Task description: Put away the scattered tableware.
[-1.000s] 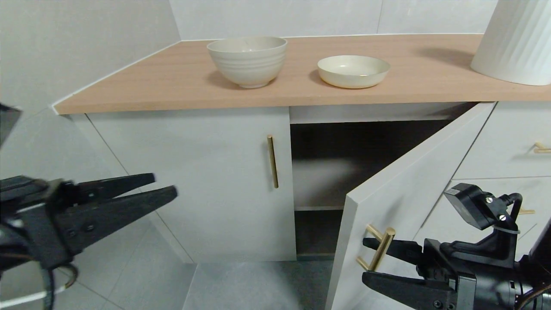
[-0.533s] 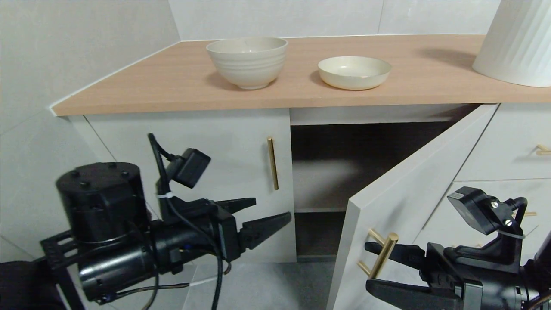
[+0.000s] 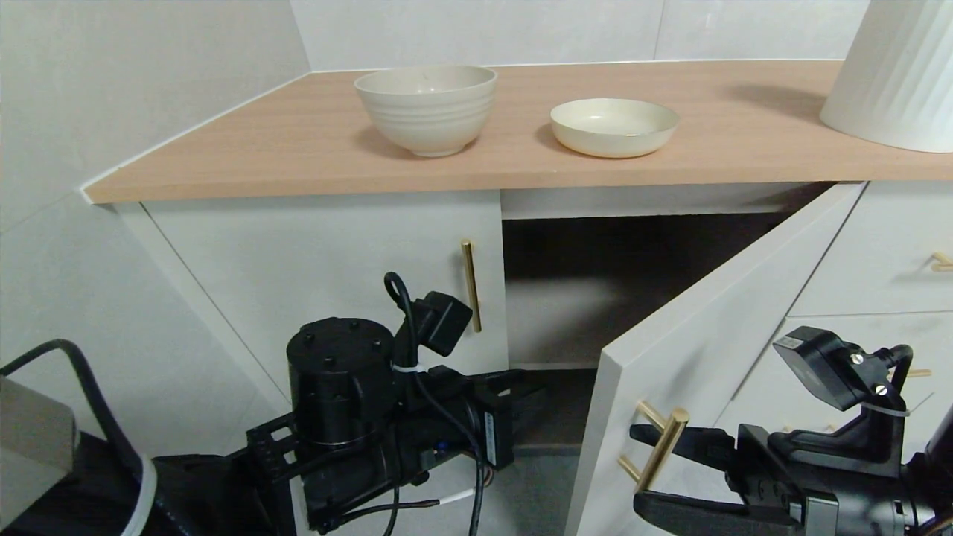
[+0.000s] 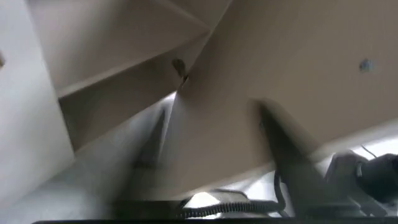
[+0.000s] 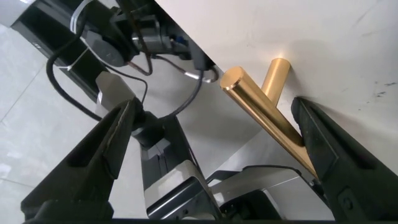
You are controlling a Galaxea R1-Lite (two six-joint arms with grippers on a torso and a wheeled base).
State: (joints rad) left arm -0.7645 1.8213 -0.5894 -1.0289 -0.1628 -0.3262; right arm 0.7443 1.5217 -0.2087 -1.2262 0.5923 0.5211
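A deep cream bowl [image 3: 426, 108] and a shallow cream dish [image 3: 614, 125] stand on the wooden countertop [image 3: 260, 160]. Below them the right cabinet door [image 3: 692, 335] is swung open, showing a dark shelf space [image 3: 595, 298]. My right gripper [image 3: 649, 473] [image 5: 214, 109] is open, one finger on each side of the door's brass handle [image 3: 659, 450] [image 5: 261, 118]. My left gripper [image 3: 532, 391] [image 4: 214, 109] sits low at the cabinet opening, open, with nothing between its fingers [image 4: 286, 149].
A large white ribbed vessel [image 3: 893, 74] stands at the countertop's right end. The left cabinet door is closed, with an upright brass handle [image 3: 470, 283]. Drawers with brass pulls [image 3: 939, 260] lie to the right of the open door. Walls close in on the left.
My left arm has swung from the far left to the middle, bringing its gripper to the cabinet opening. The right gripper has stayed at the door handle.
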